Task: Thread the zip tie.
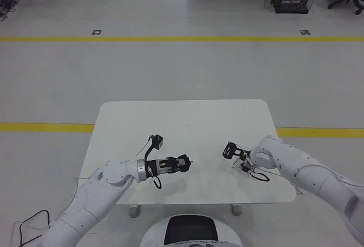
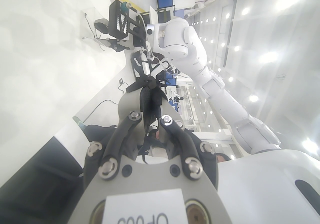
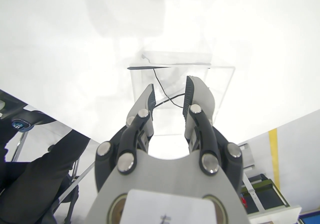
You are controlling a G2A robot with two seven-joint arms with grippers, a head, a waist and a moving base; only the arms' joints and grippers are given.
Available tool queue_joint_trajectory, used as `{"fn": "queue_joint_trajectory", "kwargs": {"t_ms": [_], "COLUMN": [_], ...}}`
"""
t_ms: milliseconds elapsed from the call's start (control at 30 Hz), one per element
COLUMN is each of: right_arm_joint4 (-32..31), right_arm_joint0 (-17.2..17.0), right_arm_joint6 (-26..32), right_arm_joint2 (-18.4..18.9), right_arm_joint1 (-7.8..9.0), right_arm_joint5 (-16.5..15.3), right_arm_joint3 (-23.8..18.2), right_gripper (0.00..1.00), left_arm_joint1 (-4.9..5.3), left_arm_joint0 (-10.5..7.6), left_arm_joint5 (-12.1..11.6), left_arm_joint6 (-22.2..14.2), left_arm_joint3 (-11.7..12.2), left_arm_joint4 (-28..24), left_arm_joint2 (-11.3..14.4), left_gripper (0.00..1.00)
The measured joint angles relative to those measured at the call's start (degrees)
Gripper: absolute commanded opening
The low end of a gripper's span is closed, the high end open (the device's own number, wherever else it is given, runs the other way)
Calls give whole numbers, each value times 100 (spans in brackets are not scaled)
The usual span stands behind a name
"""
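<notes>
Judging from how things lie, the threading is not finished and may be barely begun. The right tool hangs over a clear box on the white bench, its fingers spread apart and gripping nothing. A thin black strand, which I take for the zip tie, runs across the box and passes between those fingers, crossing over itself once there. I cannot tell whether that crossing is a real loop with the tail through the head, or just a loose curl. Nothing looks pulled snug.

The left tool sits near the middle of the bench, well apart from the box, pointing toward the right tool. Its fingers are pressed together on a dark bunched piece with thin ends sticking out. It is too blurred to say whether this is part of the same tie or another one.

What seems left is for the right tool to take hold of the strand, for tail and head to be brought together, and for the tail to be fed through and drawn tight.
</notes>
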Motion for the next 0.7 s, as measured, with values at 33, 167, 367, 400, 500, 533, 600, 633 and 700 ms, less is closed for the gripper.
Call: {"fn": "queue_joint_trajectory", "kwargs": {"t_ms": [33,167,367,400,500,533,600,633,700], "right_arm_joint4": [13,77,165,175,210,233,262,268,279], "right_arm_joint0": [-4,-12,-17,-18,-20,-17,-7,-2,5], "right_arm_joint6": [-8,-43,-107,-120,-143,-148,-159,-163,-171], "right_arm_joint2": [0,0,0,0,0,0,0,0,0], "right_arm_joint1": [-14,-62,-114,-122,-138,-145,-157,-161,-168], "right_arm_joint5": [0,0,0,0,0,0,0,0,0], "right_arm_joint3": [26,118,242,262,310,335,376,391,412], "right_gripper": [27,25,20,19,16,15,15,14,13], "left_arm_joint1": [0,0,0,0,0,0,0,0,0], "left_arm_joint0": [0,0,0,0,0,0,0,0,0], "left_arm_joint5": [0,0,0,0,0,0,0,0,0], "left_arm_joint6": [0,0,0,0,0,0,0,0,0], "left_arm_joint3": [0,0,0,0,0,0,0,0,0], "left_arm_joint4": [0,0,0,0,0,0,0,0,0], "left_arm_joint2": [0,0,0,0,0,0,0,0,0], "left_gripper": [0,0,0,0,0,0,0,0,0]}}
